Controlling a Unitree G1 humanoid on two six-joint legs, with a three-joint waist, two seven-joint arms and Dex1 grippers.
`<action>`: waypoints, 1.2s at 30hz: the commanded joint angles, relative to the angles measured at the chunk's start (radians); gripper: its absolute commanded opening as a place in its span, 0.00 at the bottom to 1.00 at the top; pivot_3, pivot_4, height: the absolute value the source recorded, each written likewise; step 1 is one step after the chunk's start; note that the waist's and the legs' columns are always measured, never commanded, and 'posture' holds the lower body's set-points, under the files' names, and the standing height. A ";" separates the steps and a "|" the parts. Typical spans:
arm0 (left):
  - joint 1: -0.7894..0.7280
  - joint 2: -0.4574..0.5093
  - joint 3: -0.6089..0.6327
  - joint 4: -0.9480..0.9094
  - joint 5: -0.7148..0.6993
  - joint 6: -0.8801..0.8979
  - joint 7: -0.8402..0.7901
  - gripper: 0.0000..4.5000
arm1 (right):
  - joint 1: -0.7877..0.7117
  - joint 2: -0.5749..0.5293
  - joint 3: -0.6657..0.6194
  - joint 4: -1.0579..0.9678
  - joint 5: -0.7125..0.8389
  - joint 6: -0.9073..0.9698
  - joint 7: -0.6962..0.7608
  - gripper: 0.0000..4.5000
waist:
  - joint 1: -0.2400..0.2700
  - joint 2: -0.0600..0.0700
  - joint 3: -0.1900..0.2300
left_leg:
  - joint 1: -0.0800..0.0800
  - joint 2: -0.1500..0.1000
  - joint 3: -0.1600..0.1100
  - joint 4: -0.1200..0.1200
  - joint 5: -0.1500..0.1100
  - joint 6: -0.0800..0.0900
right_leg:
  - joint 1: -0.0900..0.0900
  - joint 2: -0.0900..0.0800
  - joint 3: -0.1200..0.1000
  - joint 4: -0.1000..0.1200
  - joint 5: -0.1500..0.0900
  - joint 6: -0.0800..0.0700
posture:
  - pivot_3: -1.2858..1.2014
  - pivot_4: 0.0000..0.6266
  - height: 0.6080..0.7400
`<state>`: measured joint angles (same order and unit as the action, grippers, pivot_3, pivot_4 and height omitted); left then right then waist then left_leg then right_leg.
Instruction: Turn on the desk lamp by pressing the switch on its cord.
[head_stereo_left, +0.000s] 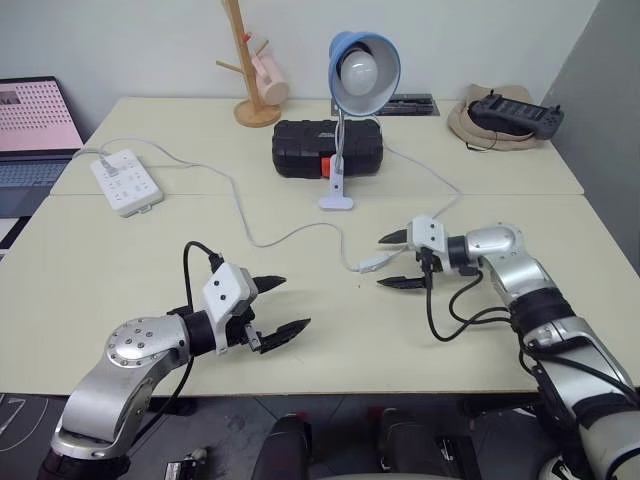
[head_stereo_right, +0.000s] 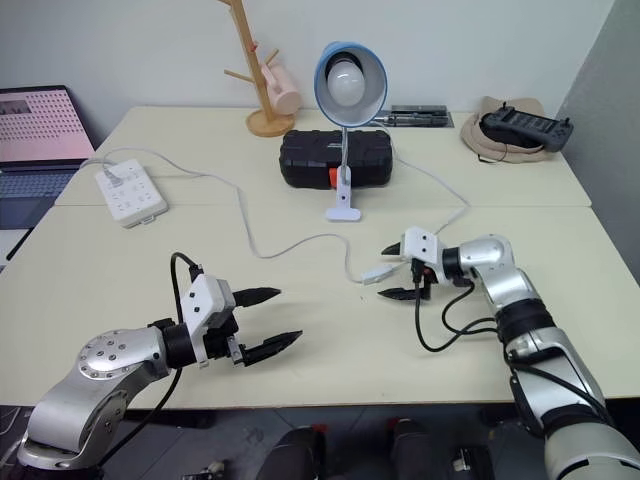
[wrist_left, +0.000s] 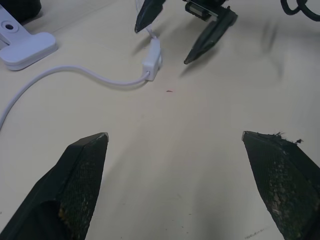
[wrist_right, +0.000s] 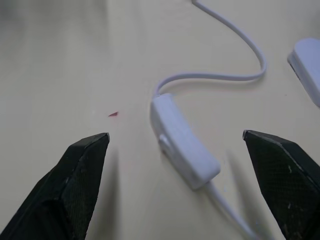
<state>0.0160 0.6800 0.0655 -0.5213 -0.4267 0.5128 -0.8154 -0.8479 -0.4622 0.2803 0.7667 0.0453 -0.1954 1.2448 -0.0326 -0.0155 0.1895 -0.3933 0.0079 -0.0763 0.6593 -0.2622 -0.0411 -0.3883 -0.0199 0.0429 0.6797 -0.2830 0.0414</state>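
Observation:
The desk lamp (head_stereo_left: 362, 70), blue shade and white bulb facing me, stands on its small white base (head_stereo_left: 336, 203) mid-table. Its thin white cord (head_stereo_left: 250, 225) runs from the power strip across the table to the white oblong switch (head_stereo_left: 372, 264), which lies flat on the tabletop. My right gripper (head_stereo_left: 380, 262) is open and points left, one finger on each side of the switch (wrist_right: 184, 147), a little above it and not touching. My left gripper (head_stereo_left: 296, 302) is open and empty near the front edge, pointing toward the switch (wrist_left: 152, 59) from a distance.
A white power strip (head_stereo_left: 127, 181) lies at the left. A black case (head_stereo_left: 327, 148) sits behind the lamp. At the back stand a wooden mug tree (head_stereo_left: 250, 70) with a pink cup, and a hat holding a black controller (head_stereo_left: 505, 115). A laptop (head_stereo_left: 35, 120) is far left.

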 joint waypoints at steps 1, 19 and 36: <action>-0.034 -0.008 0.020 -0.022 -0.015 0.009 0.034 0.99 | -0.065 0.007 -0.008 0.113 -0.030 -0.058 0.028 1.00 | 0.003 0.000 0.000 | 0.000 0.000 0.000 0.000 0.000 0.000 | 0.000 0.000 -0.001 0.000 0.000 0.000 | 0.52 0.24 1.00; -0.116 -0.028 -0.021 0.045 0.003 0.007 0.055 1.00 | -0.145 0.039 -0.075 0.264 -0.025 -0.036 0.125 0.23 | 0.000 0.001 0.000 | 0.000 0.000 0.001 0.000 0.000 0.000 | 0.000 0.000 0.000 0.001 0.000 0.000 | 0.52 0.24 1.00; -0.328 -0.181 0.096 0.133 -0.344 0.454 0.227 1.00 | 0.013 -0.017 -0.323 -0.331 0.274 0.760 -0.033 0.08 | 0.001 0.001 0.001 | -0.001 0.000 -0.002 0.001 0.000 0.000 | 0.000 0.000 -0.001 0.001 0.000 0.000 | 0.52 0.24 1.00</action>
<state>-0.2375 0.5658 0.0801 -0.3844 -0.5861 0.8069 -0.6623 -0.8706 -0.4605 0.0565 0.6314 0.1907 0.3101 1.2956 -0.0316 -0.0146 0.1900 -0.3943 0.0076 -0.0781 0.6604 -0.2622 -0.0412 -0.3882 -0.0200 0.0417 0.6807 -0.2826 0.0411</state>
